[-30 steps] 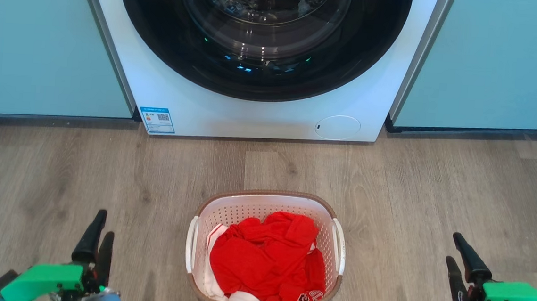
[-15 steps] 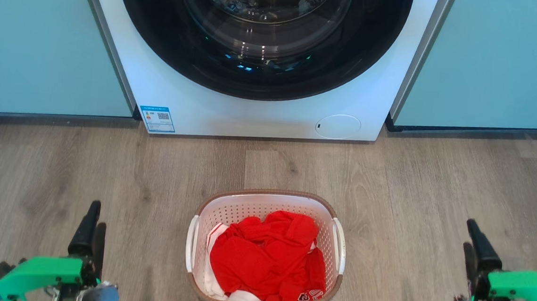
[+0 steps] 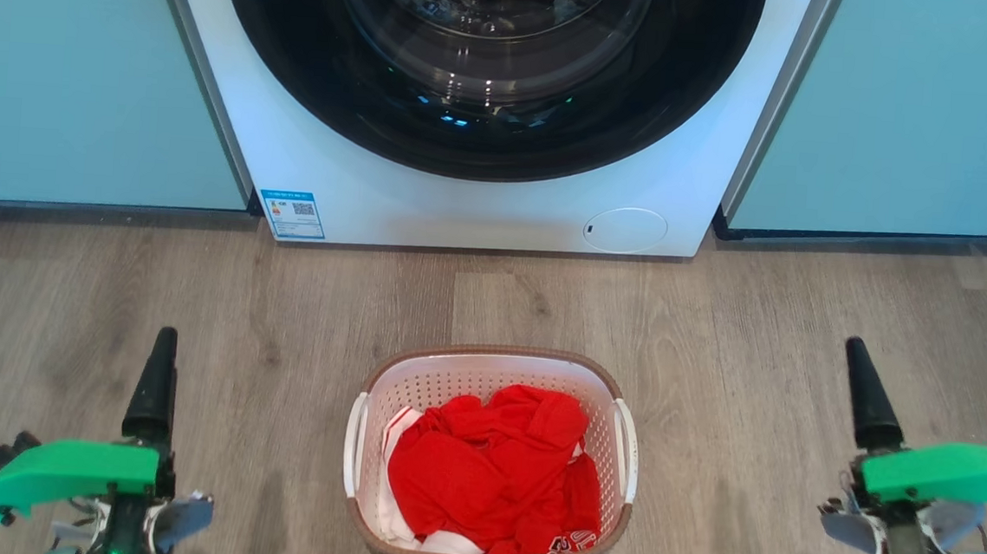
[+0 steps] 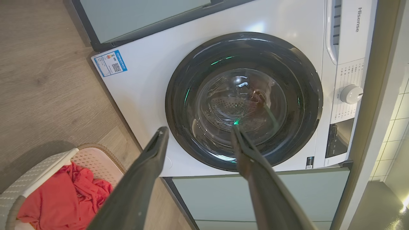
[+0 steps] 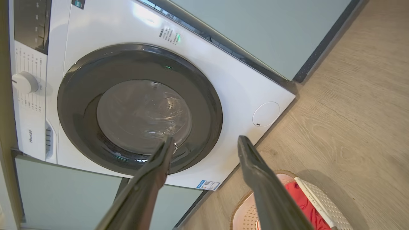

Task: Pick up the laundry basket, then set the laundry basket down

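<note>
Your rounded-rectangular white perforated plastic laundry basket, with its brown woven-look rim and two white side handles, stands upright on the grey-brown wood-look plank floor. It sits between your two sets of jaws and well apart from both. It holds a crumpled heap of red garments, with some white cloth showing at the near edge; nothing touches either handle. Your left gripper has its two long dark fingers spread with a clear gap and nothing between them. In its wrist view the basket lies outside the jaws, off the outer face of the left-hand finger and back toward its base. Your right gripper stands likewise, jaws parted and empty, with the basket's corner outside the right-hand finger, near its base. Beyond both sets of fingertips stands the white front-loading washing machine, whose round dark glass door shows through the gap of each pair of jaws. A small blue label sits on its lower front corner, on the left jaws' side. Flat pale blue-green cabinet fronts flank the machine, one past each gripper.
</note>
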